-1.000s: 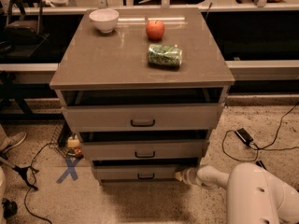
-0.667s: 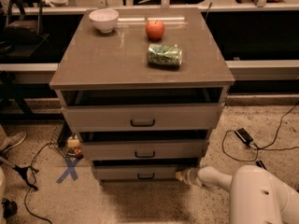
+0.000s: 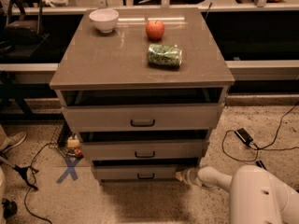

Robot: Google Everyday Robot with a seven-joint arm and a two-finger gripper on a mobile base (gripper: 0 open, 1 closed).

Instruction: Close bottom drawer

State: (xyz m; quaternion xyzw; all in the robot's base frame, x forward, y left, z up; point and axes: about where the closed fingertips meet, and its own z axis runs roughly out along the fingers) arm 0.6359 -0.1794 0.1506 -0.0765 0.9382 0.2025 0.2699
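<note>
Hardly anything has shifted over the last second: the bottom drawer sits where it did, and the claw has crept at most a touch toward 9 o'clock.

That drawer is the lowest of the three in the stack, at floor level under the desk. Its flat front faces 6 o'clock, toward the camera. Its long axis runs from 9 to 3 o'clock, with the small dark bar handle lying along that line at the centre. A dark strip shows above the front, so I judge it still partly pulled out. The closing push toward 12 o'clock looks barely begun, if begun at all, and nearly all of the travel remains.

The claw is at the 3 o'clock end of the drawer front, low by the floor, on the tip of the white arm reaching in from 4 o'clock. Whether it touches the panel cannot be told; it is closed and holds nothing that I can see.

The middle drawer and the top drawer above also show dark gaps. On the desk stand a white bowl, a red apple and a green can. A blue X mark lies on the floor at 9 o'clock.
</note>
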